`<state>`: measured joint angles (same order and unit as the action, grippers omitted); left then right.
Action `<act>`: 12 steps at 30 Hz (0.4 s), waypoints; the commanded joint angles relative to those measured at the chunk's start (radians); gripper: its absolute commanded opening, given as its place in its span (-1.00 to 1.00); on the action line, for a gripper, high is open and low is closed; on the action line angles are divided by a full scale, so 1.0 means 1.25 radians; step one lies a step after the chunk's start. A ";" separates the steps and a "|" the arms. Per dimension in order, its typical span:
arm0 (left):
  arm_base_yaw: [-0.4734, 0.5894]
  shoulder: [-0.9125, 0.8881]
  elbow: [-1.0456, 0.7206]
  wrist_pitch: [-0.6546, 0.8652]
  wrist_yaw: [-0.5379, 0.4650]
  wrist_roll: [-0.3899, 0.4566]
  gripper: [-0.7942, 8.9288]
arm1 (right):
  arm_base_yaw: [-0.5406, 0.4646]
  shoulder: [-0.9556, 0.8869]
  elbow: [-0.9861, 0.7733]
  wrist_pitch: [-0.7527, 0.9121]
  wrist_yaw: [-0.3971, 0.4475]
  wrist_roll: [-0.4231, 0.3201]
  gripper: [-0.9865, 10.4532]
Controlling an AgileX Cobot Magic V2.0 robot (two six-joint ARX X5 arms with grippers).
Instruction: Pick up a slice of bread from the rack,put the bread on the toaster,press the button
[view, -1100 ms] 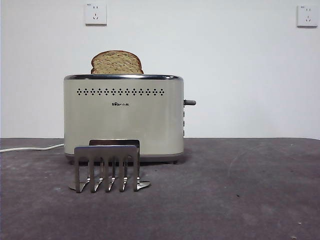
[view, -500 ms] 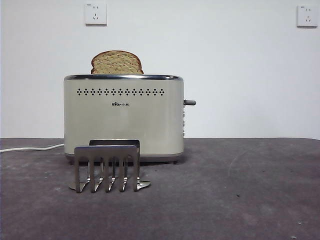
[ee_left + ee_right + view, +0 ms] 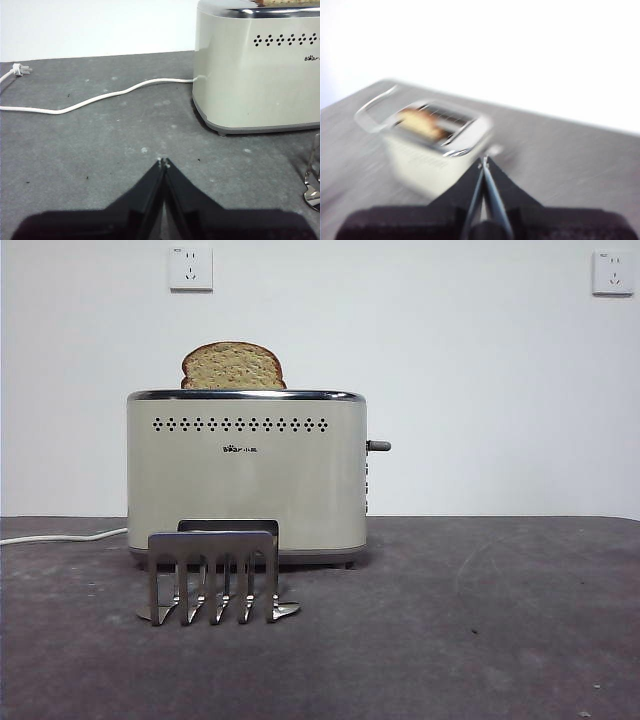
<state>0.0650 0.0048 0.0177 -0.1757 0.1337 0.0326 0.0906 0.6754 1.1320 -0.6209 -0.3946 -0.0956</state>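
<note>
Centre-left of the front frame, toaster holds the slice of bread upright; rack below stands empty. Button apparently unpressed. Left tool and right tool closed, empty.

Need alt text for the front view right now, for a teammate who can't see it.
A slice of bread sticks up from the toaster, its lever button up. An empty rack stands in front on the table; two wall sockets sit behind. No gripper shows.
</note>
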 commanded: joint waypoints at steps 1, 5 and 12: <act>0.002 -0.002 -0.011 0.001 0.000 -0.005 -0.84 | -0.004 -0.072 -0.136 0.114 0.009 0.016 -0.83; 0.002 -0.002 -0.011 0.001 0.000 -0.005 -0.84 | -0.005 -0.184 -0.324 0.281 0.010 0.013 -0.83; 0.002 -0.002 -0.011 0.001 0.000 -0.005 -0.84 | -0.005 -0.336 -0.594 0.425 0.112 0.028 -0.83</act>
<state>0.0650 0.0048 0.0177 -0.1757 0.1337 0.0322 0.0849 0.2741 0.4328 -0.1028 -0.2707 -0.0776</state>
